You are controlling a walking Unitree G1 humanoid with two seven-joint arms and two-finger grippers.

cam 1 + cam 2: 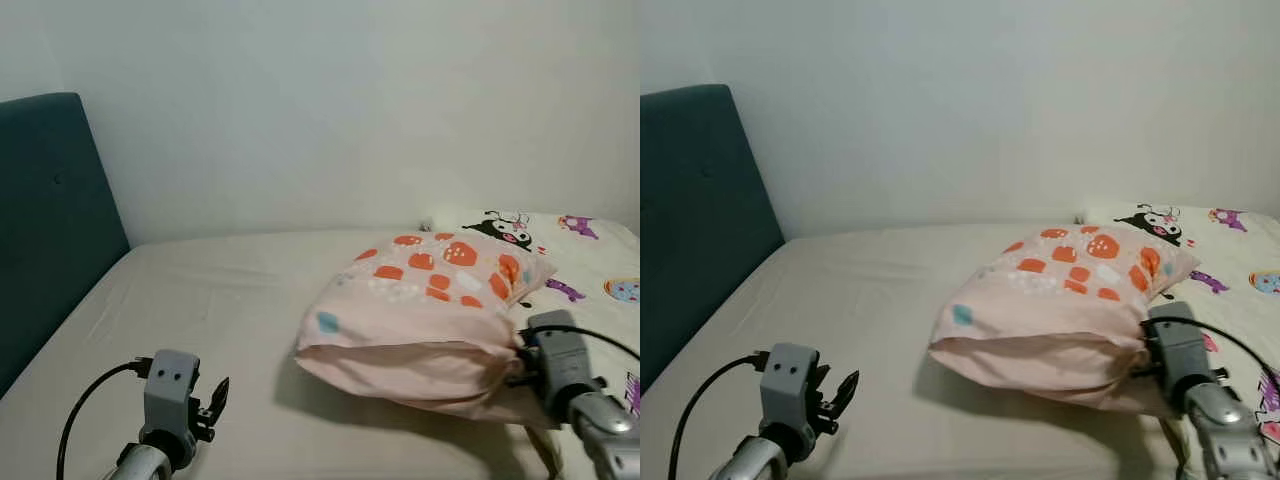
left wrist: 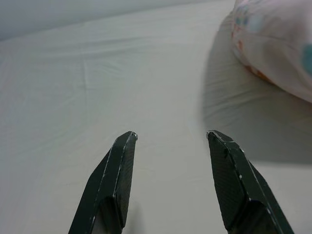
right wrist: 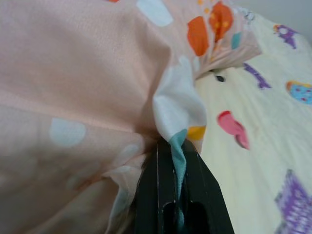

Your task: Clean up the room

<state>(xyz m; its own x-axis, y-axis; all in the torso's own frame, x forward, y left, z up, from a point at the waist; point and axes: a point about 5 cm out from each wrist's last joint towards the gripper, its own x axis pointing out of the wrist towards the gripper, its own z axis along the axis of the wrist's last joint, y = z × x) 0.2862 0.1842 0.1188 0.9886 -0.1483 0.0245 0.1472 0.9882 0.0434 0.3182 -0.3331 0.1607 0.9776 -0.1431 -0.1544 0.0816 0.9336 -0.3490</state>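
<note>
A pale pink pillow [image 1: 420,310] with orange and white patches lies on the beige bed sheet [image 1: 230,330], its near corner lifted. My right gripper [image 3: 171,146] is shut on a pinched fold of the pillow's [image 3: 73,83] cover at its right end, beside its silver wrist [image 1: 565,375]. My left gripper [image 2: 170,139] is open above bare sheet [image 2: 97,87], left of the pillow [image 2: 278,44], with nothing between its fingers. In the left eye view the left gripper [image 1: 215,400] hangs low at the front left.
A dark teal headboard [image 1: 45,220] rises at the left. A cream blanket [image 1: 590,260] with cartoon prints covers the bed's right side behind the pillow. A plain white wall [image 1: 350,100] backs the bed.
</note>
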